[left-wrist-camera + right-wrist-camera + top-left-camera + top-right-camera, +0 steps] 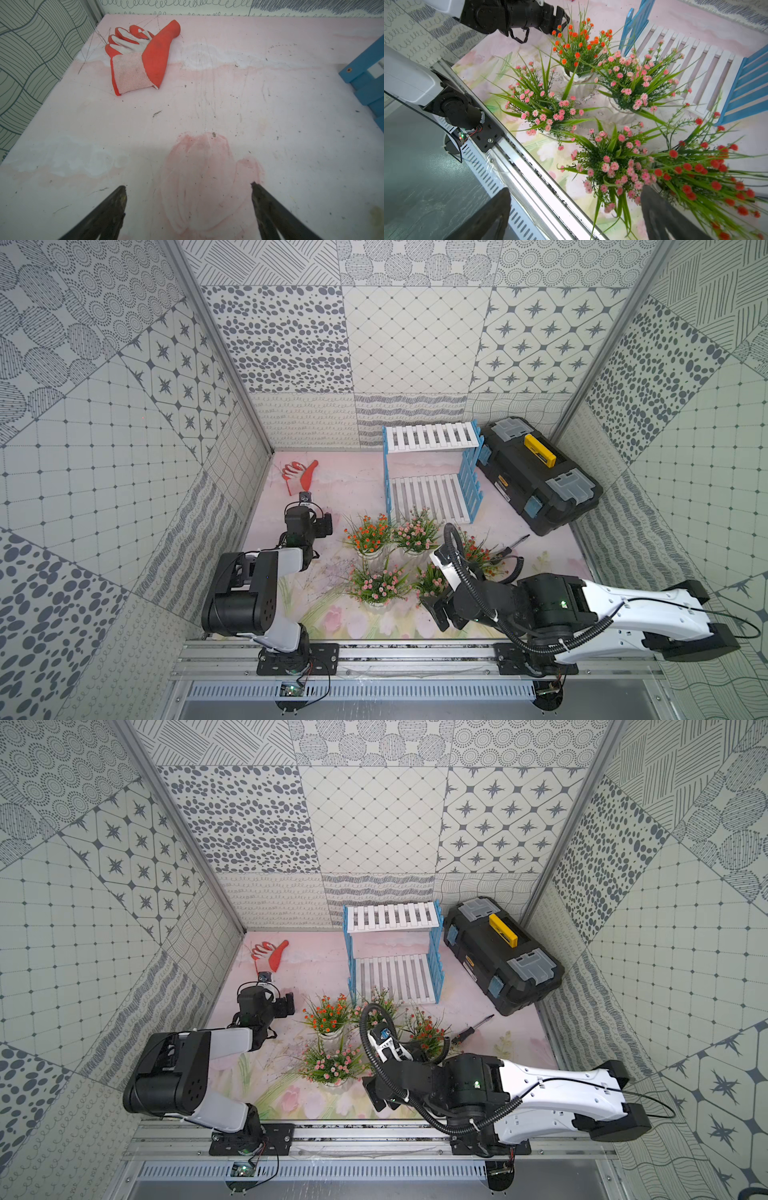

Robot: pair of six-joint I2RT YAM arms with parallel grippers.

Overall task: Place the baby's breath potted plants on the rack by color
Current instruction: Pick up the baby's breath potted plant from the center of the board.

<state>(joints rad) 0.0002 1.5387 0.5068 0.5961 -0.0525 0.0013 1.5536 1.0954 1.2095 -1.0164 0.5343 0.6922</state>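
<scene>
right, all five baby's breath potted plants [328, 1017] are bunched together on the flowery table mat [332, 618], just in front of the rack [432, 437], and that little blue-and-white rack stands at the back with the black toolbox [540, 477] beside it. back row first: the back orange-red plant [368, 536] on the left, the back pink plant [415, 531] next to it, its blooms reaching the rack's front edge. nearer the front rail [529, 176], the front-left pink plant [378, 583] stands in the open, the front-right pink plant [430, 580] is half hidden by the right arm [623, 605], and the right orange-red plant [473, 551] sits just behind that arm. now the right gripper [575, 188]: it hangs right by the front-right pink plant, fingers [660, 212] spread wide and clasping nothing. in the right wrist view one dark finger sits just beside those pink blooms, with the orange-red ones close on its other side, while its partner shows over the front rail. over on the left, the left gripper [188, 186] is splayed open too, empty, hovering above bare mat and pointing toward the orange work glove [141, 56], which lies well apart near the back-left corner. a screwdriver [513, 545] lies on the mat between the right orange-red plant and the toolbox. the pots i can make out stand upright.
</scene>
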